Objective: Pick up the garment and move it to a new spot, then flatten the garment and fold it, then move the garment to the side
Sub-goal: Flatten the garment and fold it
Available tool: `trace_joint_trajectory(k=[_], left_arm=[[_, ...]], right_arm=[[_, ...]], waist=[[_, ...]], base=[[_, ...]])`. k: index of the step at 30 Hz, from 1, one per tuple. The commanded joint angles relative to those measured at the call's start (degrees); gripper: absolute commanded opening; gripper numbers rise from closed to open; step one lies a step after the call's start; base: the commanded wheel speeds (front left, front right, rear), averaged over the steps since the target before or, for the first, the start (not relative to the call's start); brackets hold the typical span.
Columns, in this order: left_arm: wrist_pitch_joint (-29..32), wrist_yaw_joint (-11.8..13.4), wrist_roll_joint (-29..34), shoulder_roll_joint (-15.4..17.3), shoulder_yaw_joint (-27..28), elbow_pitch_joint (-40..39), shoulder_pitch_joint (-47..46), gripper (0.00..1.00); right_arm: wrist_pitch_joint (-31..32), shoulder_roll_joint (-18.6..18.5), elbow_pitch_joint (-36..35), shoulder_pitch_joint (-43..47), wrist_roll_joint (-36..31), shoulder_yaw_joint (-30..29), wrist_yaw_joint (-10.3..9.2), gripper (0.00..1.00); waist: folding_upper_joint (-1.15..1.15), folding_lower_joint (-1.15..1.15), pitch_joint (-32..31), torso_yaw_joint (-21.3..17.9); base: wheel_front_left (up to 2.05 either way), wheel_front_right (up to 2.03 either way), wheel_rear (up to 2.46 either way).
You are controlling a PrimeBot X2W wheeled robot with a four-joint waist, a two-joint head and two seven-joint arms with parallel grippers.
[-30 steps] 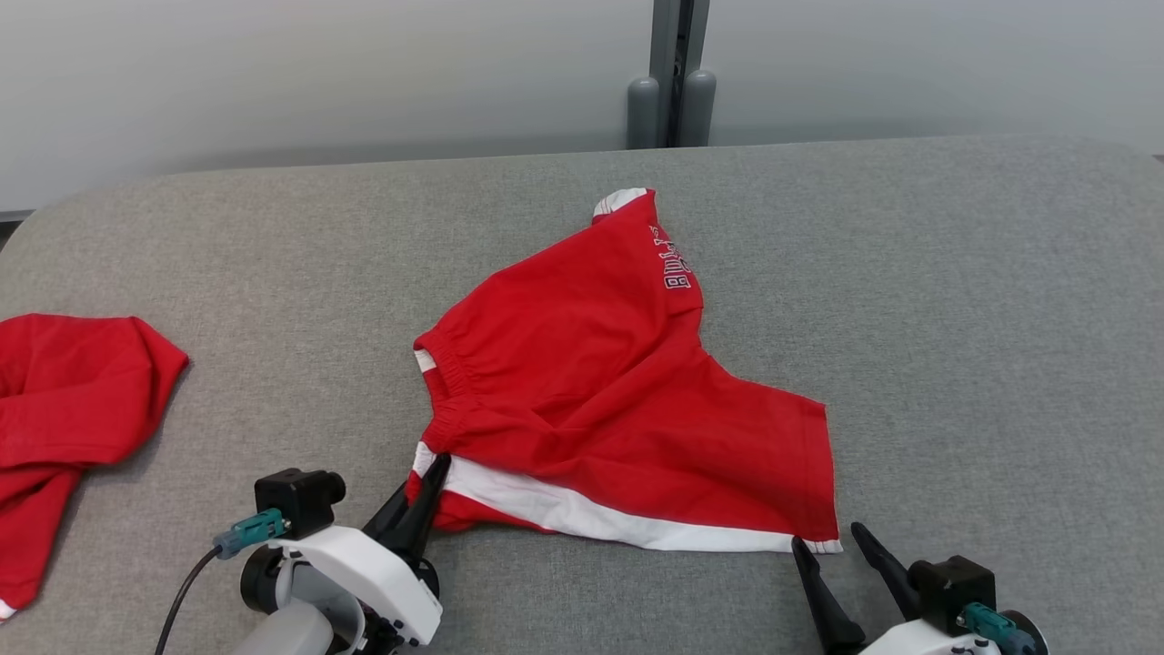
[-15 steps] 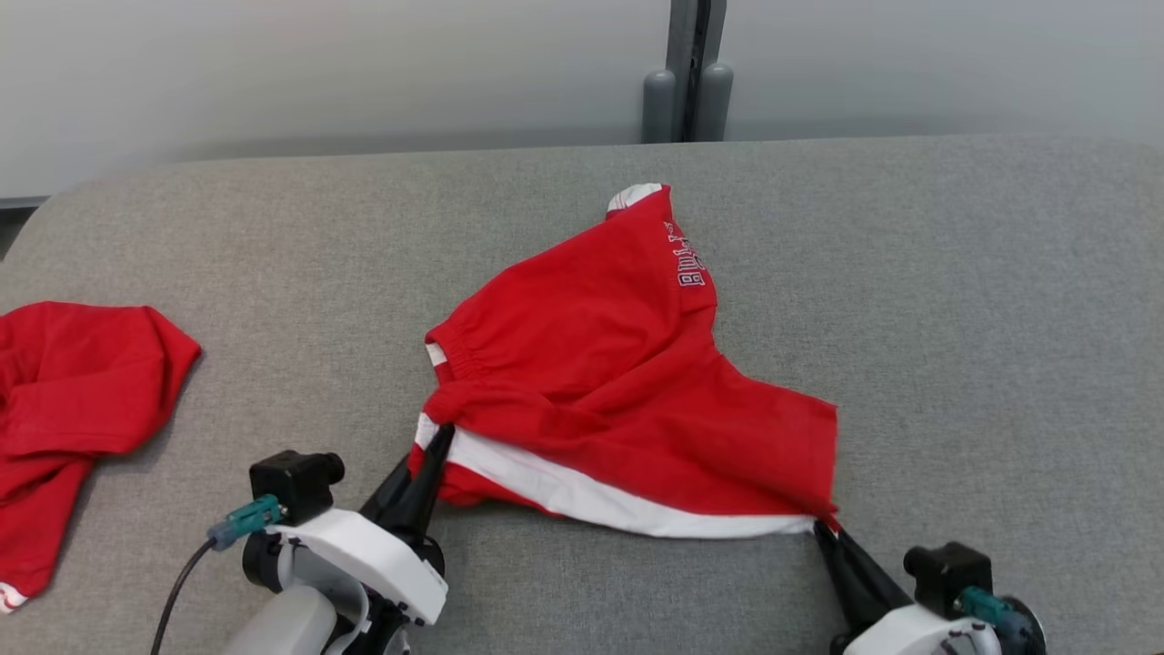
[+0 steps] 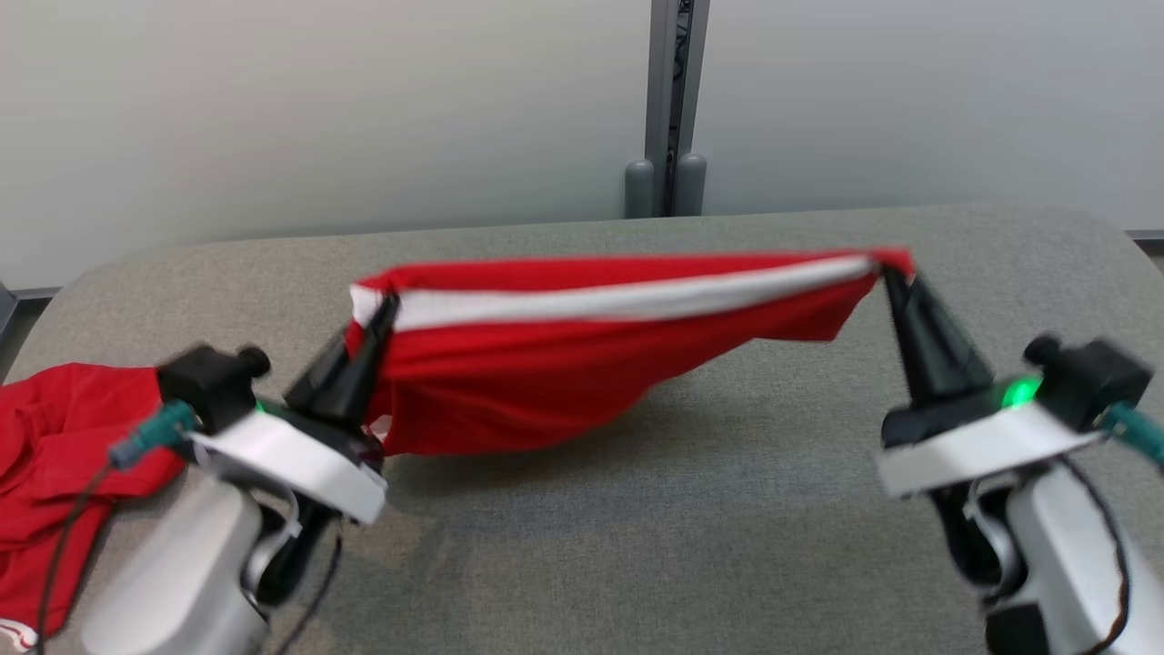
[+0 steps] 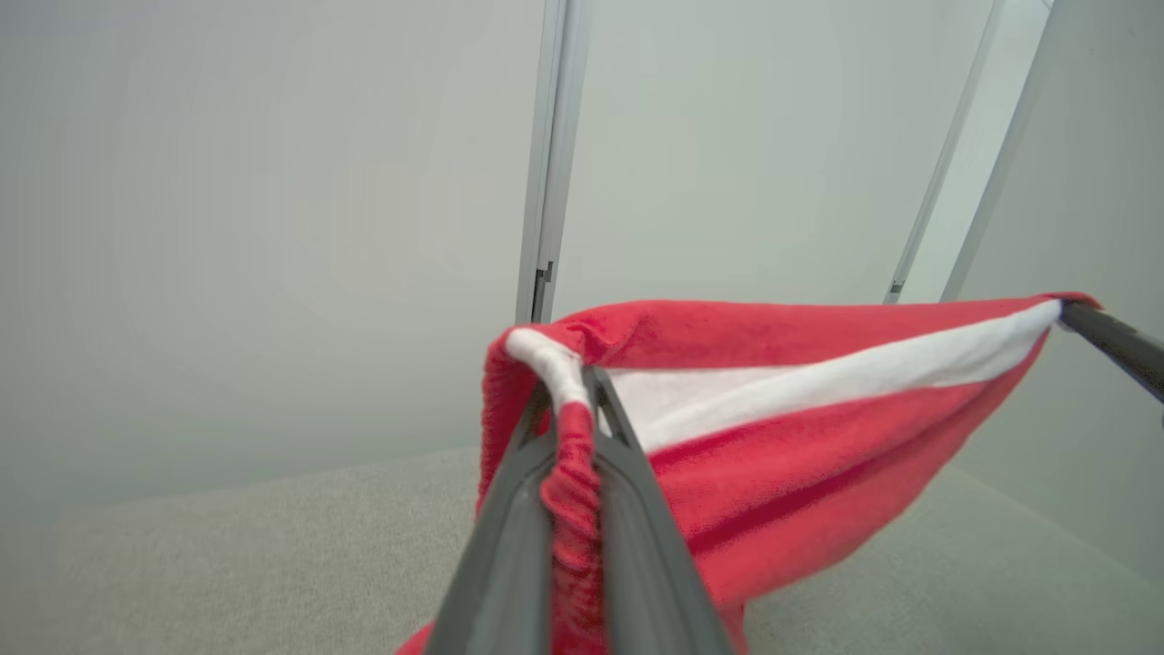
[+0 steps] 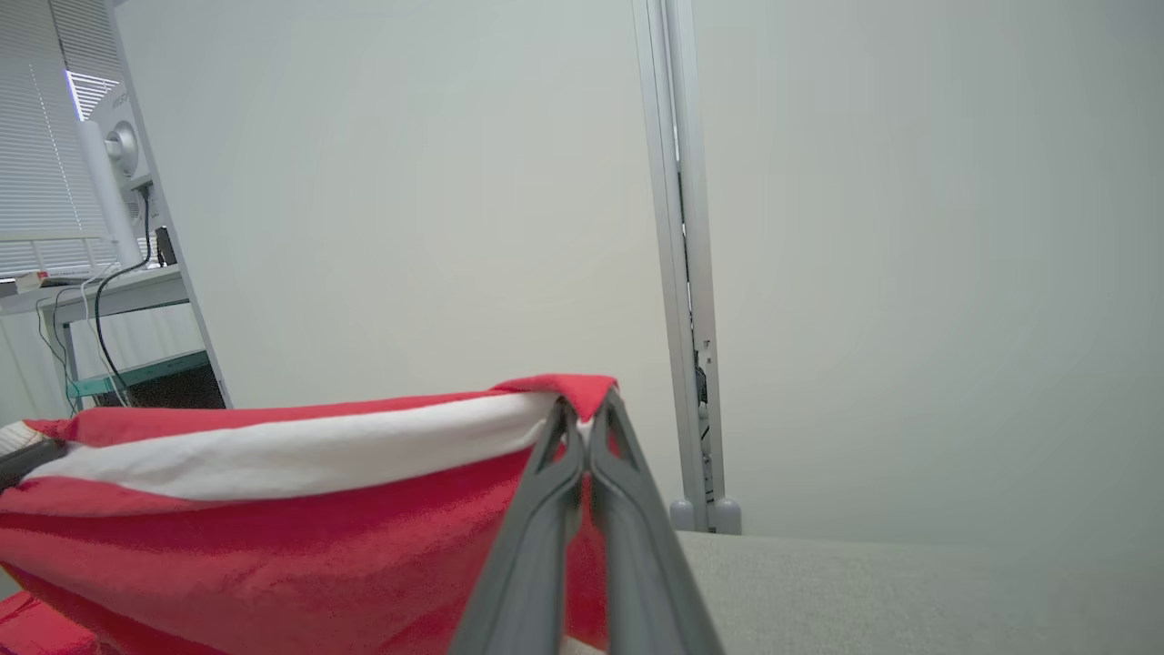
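The garment (image 3: 546, 364) is a pair of red shorts with a white side stripe, lifted off the grey table (image 3: 727, 509) and stretched between both grippers. My left gripper (image 3: 386, 309) is shut on its left end, where the waistband bunches between the fingers (image 4: 568, 409). My right gripper (image 3: 887, 273) is shut on the opposite corner, seen pinched in the right wrist view (image 5: 582, 414). The cloth (image 5: 273, 546) sags in the middle, its lowest fold near or on the table.
A second red garment (image 3: 55, 455) lies crumpled at the table's left edge. A grey post (image 3: 668, 109) stands against the pale wall behind the table. A desk with cables (image 5: 100, 300) shows far left in the right wrist view.
My right gripper shut on the shorts' right corner. Both grippers then rose with the shorts, pulling them taut off the table. The head camera tilted up.
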Motion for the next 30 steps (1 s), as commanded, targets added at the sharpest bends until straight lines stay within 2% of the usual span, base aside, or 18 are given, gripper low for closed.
trace_joint_trajectory(k=[1, 8, 11, 13, 17, 23, 27, 30], left_arm=[[-0.1, -0.05, 0.02, 1.34, 0.05, -0.46, -2.48, 0.0], [1.7, 0.01, -2.82, 6.53, -1.96, -0.94, -14.17, 0.0], [3.67, 0.03, -4.87, 7.39, -2.23, -0.88, -18.54, 0.0], [5.36, 0.04, -6.14, 7.62, -2.63, -0.09, -22.95, 0.0], [6.38, 0.05, -6.66, 6.22, -2.62, 3.33, -28.7, 0.0], [3.99, 0.07, -2.8, 4.2, -2.58, 10.37, -42.32, 0.0], [0.66, 0.17, 0.69, 2.64, -1.33, 14.36, -50.1, 0.0], [0.01, 0.13, 1.86, 0.82, -0.75, 16.62, -52.1, 0.0]], right_arm=[[0.0, -0.94, -1.12, -2.23, 0.96, -0.76, -0.02, 0.0], [0.0, -4.65, -3.95, -13.67, 2.98, -3.45, -0.03, 0.0], [0.0, -6.0, -3.15, -17.72, 3.11, -3.32, -0.08, 0.0], [0.0, -7.11, -1.48, -22.09, 3.11, -2.94, -0.09, 0.0], [0.0, -8.21, 1.49, -28.78, 2.77, -1.6, -0.09, 0.0], [-0.02, -8.91, 6.7, -43.57, 0.51, -2.75, -0.13, 0.0], [-0.02, -8.75, 7.78, -51.67, -2.48, -5.15, -0.21, 0.0], [-0.02, -8.35, 8.29, -53.9, -4.14, -5.1, -0.2, 0.0]], waist=[[0.0, 0.0, -0.62, -0.28], [0.0, 0.0, -1.14, -0.22], [0.0, 0.0, -0.08, -0.13], [0.0, 0.0, 3.21, -0.03], [0.0, 0.0, 10.48, 0.11], [0.0, 0.0, 22.05, -0.23], [0.0, 0.0, 26.19, -0.73], [0.0, 0.0, 27.61, -1.08]], base=[[0.0, 0.0, 0.0], [0.0, 0.0, 0.0], [0.0, 0.0, 0.0], [0.0, 0.0, 0.0], [0.0, 0.0, 0.0], [0.0, 0.0, 0.0], [0.0, 0.0, 0.0], [0.0, 0.0, 0.0]])
